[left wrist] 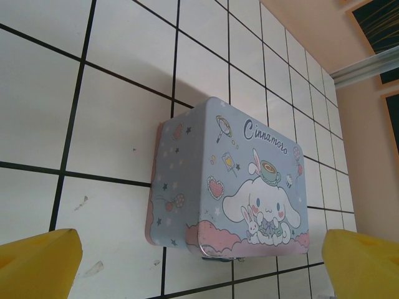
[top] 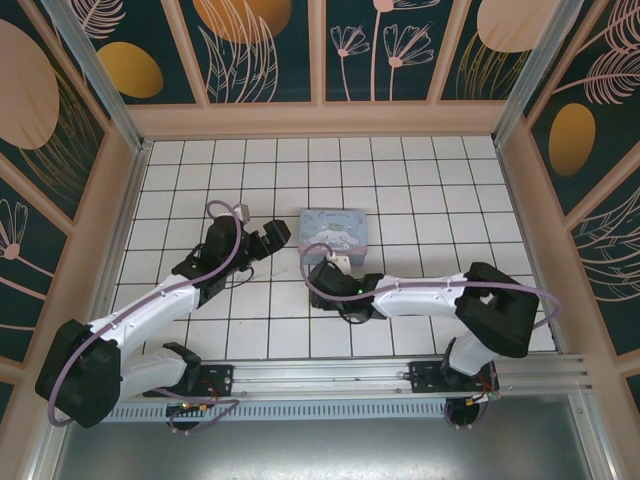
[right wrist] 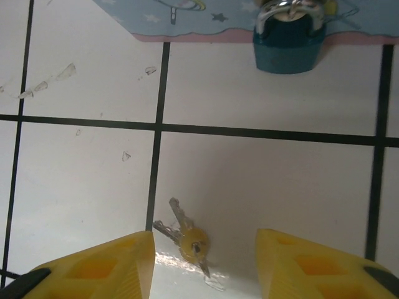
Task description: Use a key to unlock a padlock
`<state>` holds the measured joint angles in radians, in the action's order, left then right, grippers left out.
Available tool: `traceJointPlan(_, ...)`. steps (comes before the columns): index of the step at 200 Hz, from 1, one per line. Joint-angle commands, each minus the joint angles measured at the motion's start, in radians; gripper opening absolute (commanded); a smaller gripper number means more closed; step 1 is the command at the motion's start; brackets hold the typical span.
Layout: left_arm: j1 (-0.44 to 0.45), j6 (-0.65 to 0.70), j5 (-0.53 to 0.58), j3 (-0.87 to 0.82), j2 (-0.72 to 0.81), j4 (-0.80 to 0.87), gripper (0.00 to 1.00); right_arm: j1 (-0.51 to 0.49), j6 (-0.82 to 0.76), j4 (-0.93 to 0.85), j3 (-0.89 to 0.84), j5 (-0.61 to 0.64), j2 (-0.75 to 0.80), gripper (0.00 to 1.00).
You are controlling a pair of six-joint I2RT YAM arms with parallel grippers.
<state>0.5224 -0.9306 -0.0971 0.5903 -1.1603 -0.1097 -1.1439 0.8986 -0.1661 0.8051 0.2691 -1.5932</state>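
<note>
The padlock (right wrist: 288,47), dark blue with a small metal shackle, hangs at the front edge of the pale blue cartoon tin (right wrist: 218,15). The key (right wrist: 187,235), thin metal blades joined at a brass-coloured head, lies flat on a white tile. My right gripper (right wrist: 206,268) is open, its yellow fingers (right wrist: 93,268) standing either side of the key without touching it. In the top view, this gripper (top: 337,266) sits just in front of the tin (top: 335,232). My left gripper (left wrist: 199,274) is open, short of the tin (left wrist: 230,180), and holds nothing. From above, it (top: 274,239) is left of the tin.
The floor is white tile with black grout lines (right wrist: 249,132). Patterned walls (top: 320,60) enclose the cell on three sides. The tin stands mid-floor between both arms. Open tiles lie behind the tin and to its right.
</note>
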Motion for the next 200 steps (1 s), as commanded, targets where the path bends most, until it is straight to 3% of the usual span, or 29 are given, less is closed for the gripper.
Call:
traceJointPlan(1, -0.005, -0.014, 0.002, -0.011, 0.008, -0.028, 0.99, -0.023, 0.067, -0.064, 0.064, 0.054, -0.057, 0.46)
traceJointPlan(54, -0.005, -0.004, 0.003, -0.006, 0.013, -0.025, 0.99, -0.037, 0.081, -0.119, 0.117, 0.1, -0.143, 0.43)
traceJointPlan(105, -0.006, 0.002, 0.007, -0.002, 0.005, -0.022, 0.99, -0.036, 0.08, -0.108, 0.094, 0.069, -0.161, 0.38)
traceJointPlan(128, -0.005, 0.001, 0.007, -0.001, 0.002, -0.025, 0.99, -0.036, 0.073, -0.1, 0.083, 0.056, -0.162, 0.31)
traceJointPlan(200, -0.006, 0.0, 0.009, -0.004, 0.003, -0.024, 0.99, -0.072, 0.042, -0.106, 0.086, 0.029, -0.172, 0.35)
